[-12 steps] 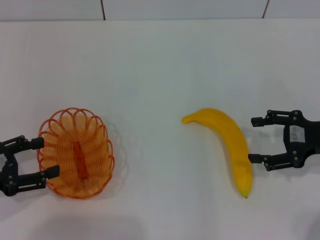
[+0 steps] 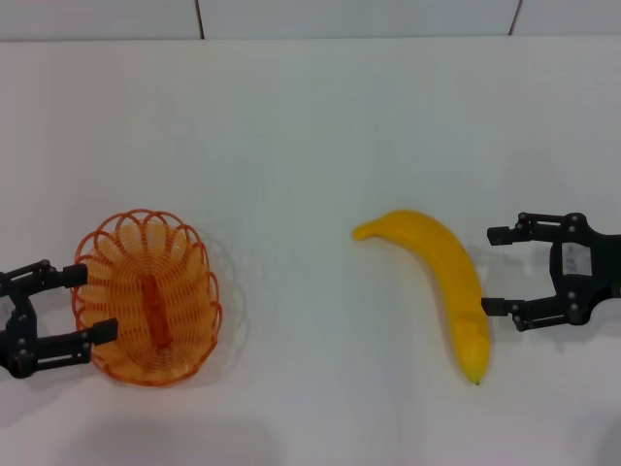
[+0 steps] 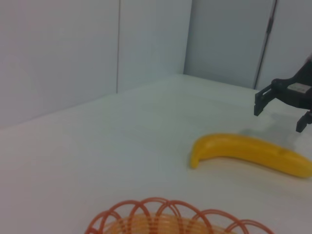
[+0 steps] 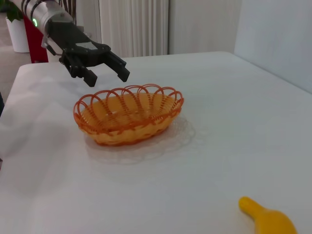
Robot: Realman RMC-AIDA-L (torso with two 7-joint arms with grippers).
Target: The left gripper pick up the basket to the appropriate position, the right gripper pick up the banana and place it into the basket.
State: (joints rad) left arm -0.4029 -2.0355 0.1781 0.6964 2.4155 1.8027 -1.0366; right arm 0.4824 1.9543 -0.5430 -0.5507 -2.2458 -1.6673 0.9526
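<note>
The orange wire basket [image 2: 146, 296] stands on the white table at the left; it also shows in the right wrist view [image 4: 129, 114], and its rim shows in the left wrist view [image 3: 175, 219]. My left gripper [image 2: 94, 303] is open at the basket's left rim, one finger on each side of the rim's end. In the right wrist view it [image 4: 106, 77] hovers just above the rim. The yellow banana [image 2: 446, 282] lies to the right [image 3: 248, 151], and its tip shows in the right wrist view [image 4: 265, 220]. My right gripper [image 2: 491, 271] is open and empty beside the banana's right side [image 3: 279, 114].
The white table [image 2: 310, 146] stretches between basket and banana and towards the far wall. A red object and curtains [image 4: 131, 24] stand beyond the table's end in the right wrist view.
My left gripper has shifted very slightly at the basket's rim. The basket, banana and right gripper have not moved.
</note>
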